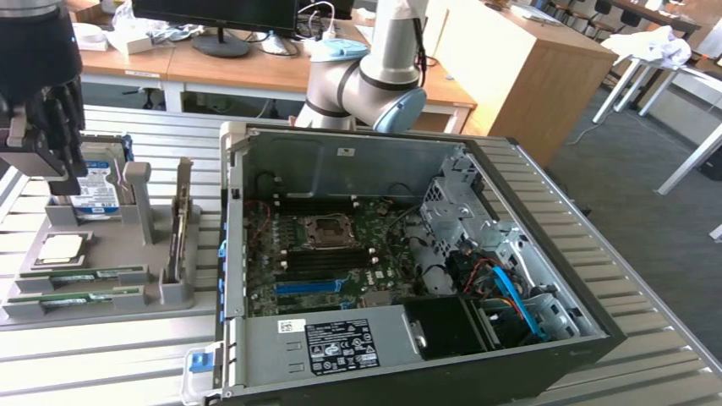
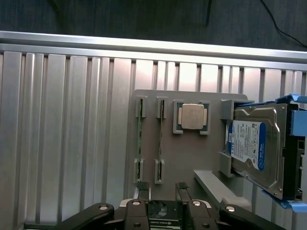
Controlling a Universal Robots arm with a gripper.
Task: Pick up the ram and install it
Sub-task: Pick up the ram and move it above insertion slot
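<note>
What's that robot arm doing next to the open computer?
The arm's gripper hangs open and empty above a grey holder beside the open computer. Two ram sticks sit in the holder's slots, along with a processor chip and a hard drive. The gripper touches none of them, so no stick has been picked up yet.
</note>
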